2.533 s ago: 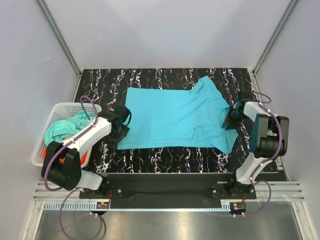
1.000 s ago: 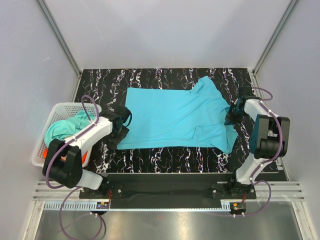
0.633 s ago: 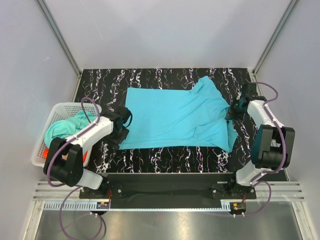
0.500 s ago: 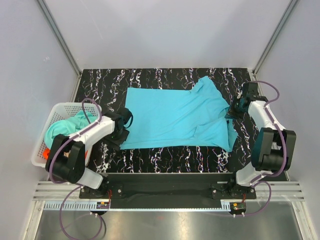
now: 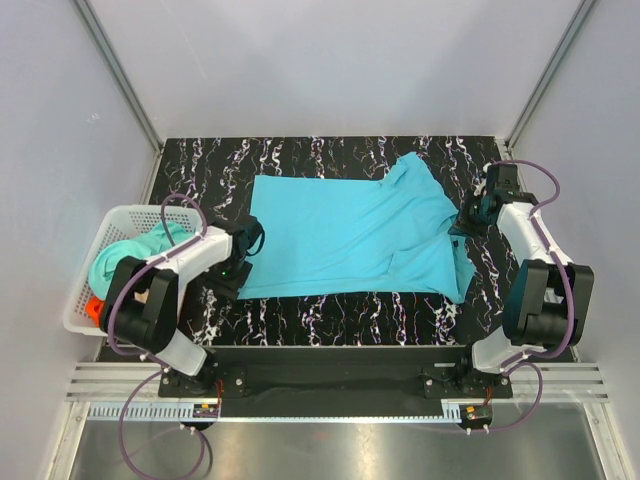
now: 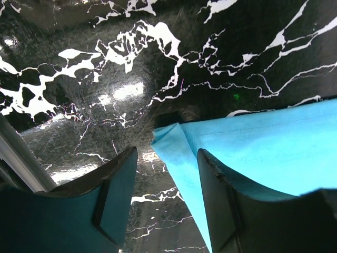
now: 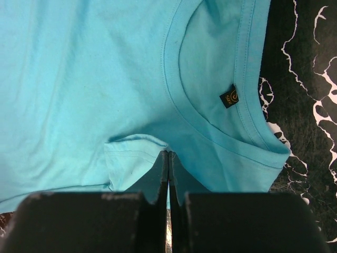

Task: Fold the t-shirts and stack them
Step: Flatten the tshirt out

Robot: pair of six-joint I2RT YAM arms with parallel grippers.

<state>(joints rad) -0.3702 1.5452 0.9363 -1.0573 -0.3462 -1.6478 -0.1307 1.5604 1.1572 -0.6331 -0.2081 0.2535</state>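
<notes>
While flat, t-shirt crosswise, collar rightward

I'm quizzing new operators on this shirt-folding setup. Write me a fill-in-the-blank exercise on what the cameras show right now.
1. The cyan t-shirt lies spread on the ___ marbled table.
2. The left gripper is ___, straddling a hem corner of that shirt.
3. The right gripper is ___ on a fold of cloth just below the collar.
4. The white basket stands off the table's ___ edge, by the robot's own sides.

Missing words: black; open; shut; left.
</notes>
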